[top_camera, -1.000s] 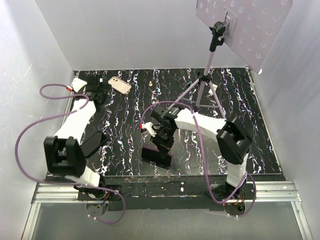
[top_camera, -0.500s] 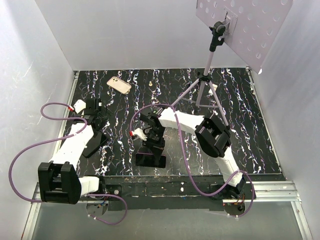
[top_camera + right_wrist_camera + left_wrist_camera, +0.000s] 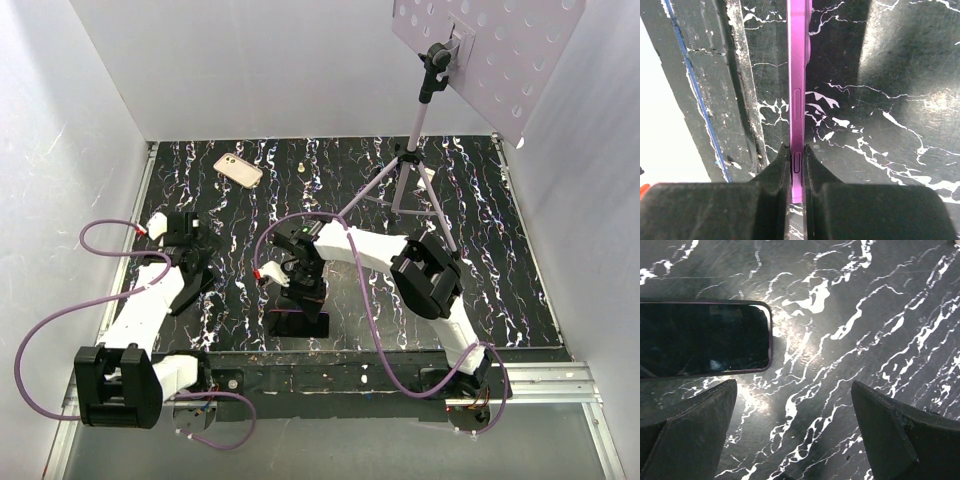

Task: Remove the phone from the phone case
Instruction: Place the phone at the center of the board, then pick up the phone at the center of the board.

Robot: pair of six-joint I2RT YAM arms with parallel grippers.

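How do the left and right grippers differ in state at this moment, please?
The left gripper is wide open and holds nothing, whereas the right gripper is shut on a thin purple slab. The left gripper has a dark slab lying flat ahead of it, untouched; the right gripper pinches its slab edge-up. Both point down at the marbled table.

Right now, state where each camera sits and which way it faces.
Top external: above and behind the bases, looking down on the black white-veined table; left arm and right arm show.
Left wrist: faces down at a glossy dark purple-rimmed slab lying flat; open left gripper at bottom.
Right wrist: faces along the right gripper, shut on a thin purple slab held edge-on.
Shared: top external and right wrist both show that thin purple slab.
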